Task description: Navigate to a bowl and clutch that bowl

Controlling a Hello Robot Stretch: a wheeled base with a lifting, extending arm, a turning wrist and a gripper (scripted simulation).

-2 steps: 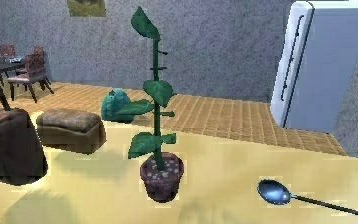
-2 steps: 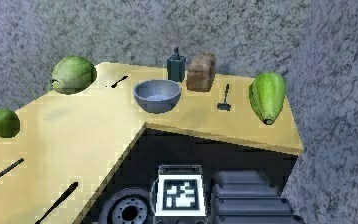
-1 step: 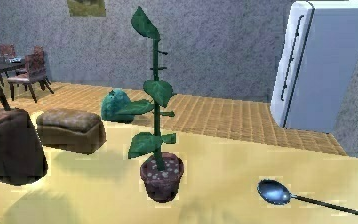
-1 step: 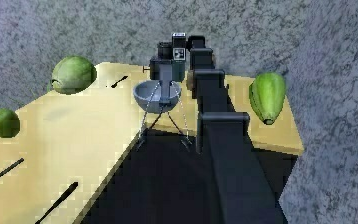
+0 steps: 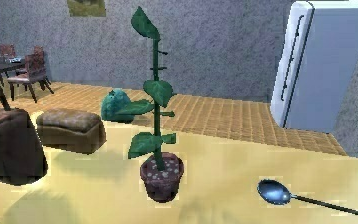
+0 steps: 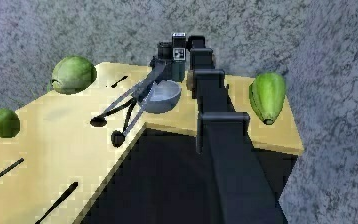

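A small grey bowl [image 6: 167, 96] sits at the yellow table's [image 6: 67, 150] near edge in the arm side view, just left of the dark arm bar. The gripper [image 6: 108, 129] reaches down-left from the wrist markers, and its thin fingers [image 6: 135, 100] cross right beside the bowl. Whether they touch it I cannot tell. With the bowl at the gripper on the tabletop, I cannot tell whether the gripper holds anything.
Green fruit-like things lie on the table: a round one [image 6: 73, 73], one at the left edge [image 6: 1, 122], a long one [image 6: 268, 97]. The forward view shows a potted plant [image 5: 159, 150], a bread loaf [image 5: 71, 129], a spoon [image 5: 277, 192], a round teal fruit-like thing [image 5: 122, 105], a white fridge [image 5: 317, 62] and chairs [image 5: 25, 72].
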